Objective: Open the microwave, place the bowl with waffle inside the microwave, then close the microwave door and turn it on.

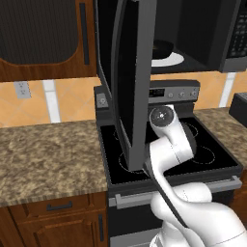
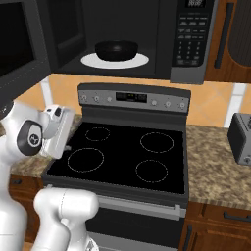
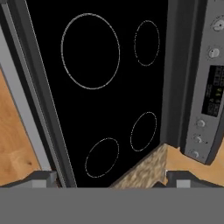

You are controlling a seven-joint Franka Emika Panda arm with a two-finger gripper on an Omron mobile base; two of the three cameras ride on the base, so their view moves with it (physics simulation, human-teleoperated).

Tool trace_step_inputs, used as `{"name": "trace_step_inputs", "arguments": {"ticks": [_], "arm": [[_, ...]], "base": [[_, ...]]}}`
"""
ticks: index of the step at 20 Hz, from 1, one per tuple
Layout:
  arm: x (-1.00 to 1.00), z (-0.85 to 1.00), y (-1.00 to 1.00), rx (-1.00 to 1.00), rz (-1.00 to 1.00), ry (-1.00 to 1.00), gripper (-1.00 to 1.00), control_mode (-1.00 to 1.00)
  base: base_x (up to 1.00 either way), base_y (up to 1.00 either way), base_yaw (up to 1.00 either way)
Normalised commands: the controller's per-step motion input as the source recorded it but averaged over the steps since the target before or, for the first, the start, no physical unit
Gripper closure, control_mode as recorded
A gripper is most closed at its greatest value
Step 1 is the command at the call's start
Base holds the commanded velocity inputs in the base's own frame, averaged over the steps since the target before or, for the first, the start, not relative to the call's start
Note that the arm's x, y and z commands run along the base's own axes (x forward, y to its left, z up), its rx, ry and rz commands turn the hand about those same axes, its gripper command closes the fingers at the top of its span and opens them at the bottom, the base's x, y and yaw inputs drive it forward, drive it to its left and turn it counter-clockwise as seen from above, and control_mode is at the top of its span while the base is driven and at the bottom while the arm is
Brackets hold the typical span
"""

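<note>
Microwave (image 2: pixel 196 44) sits above the stove (image 2: pixel 122 152), cavity exposed. Microwave door (image 1: pixel 130 72) stands swung out to the left, edge-on in the left base view. Inside, the bowl with waffle (image 2: pixel 116 50) rests on the white turntable (image 2: pixel 88 61), roughly centred; its contents cannot be made out from this angle.

Stove top is black glass with 4 burner rings, nothing on them.

Gripper (image 3: pixel 109 179) hangs low at the stove's left front corner, pointing down at the cooktop. Its 2 fingertips (image 3: pixel 41 178) stand far apart with nothing between them. The bowl is well above the gripper and further back, apart from it.

Toaster (image 2: pixel 241 138) stands on the right counter (image 2: pixel 215 171).
</note>
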Motion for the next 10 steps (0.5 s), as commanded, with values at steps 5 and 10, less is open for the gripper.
{"name": "trace_step_inputs", "arguments": {"ticks": [5,10], "arm": [[0.0,-0.69,0.0,0.0,0.0,0.0,-1.0,-1.0],[0.0,-0.52,0.36,0.01,0.0,0.0,-1.0,-1.0]], "base": [[0.0,0.0,0.0],[0.0,0.0,0.0]]}}
